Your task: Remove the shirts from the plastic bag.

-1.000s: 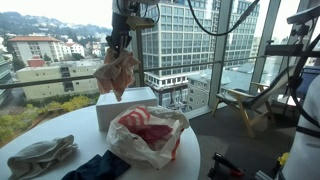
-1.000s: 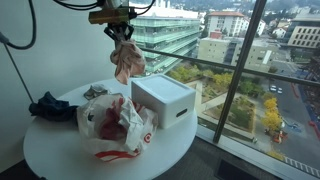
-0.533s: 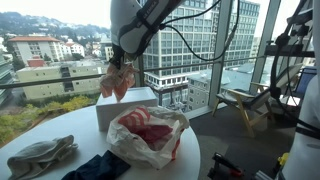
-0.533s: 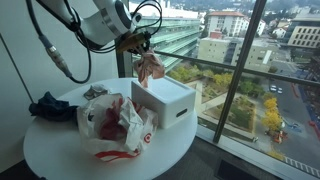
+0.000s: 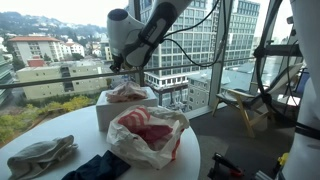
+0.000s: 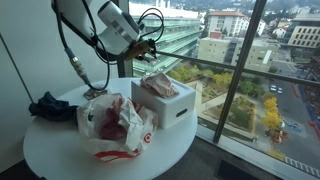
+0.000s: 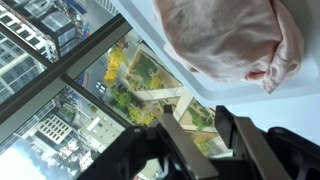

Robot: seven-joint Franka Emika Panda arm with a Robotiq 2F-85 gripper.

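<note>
Jaws parted, empty; crumpled pink shirt [image 7: 225, 35] atop white box [image 6: 172, 108].

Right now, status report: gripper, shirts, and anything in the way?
Gripper open, empty. Crumpled pink shirt lying on white box. Red garment inside white plastic bag. No obstruction seen.

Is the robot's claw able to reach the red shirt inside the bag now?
Probably yes. The gripper is open and empty near the white box, and the plastic bag gapes upward with nothing covering the red shirt.
</note>
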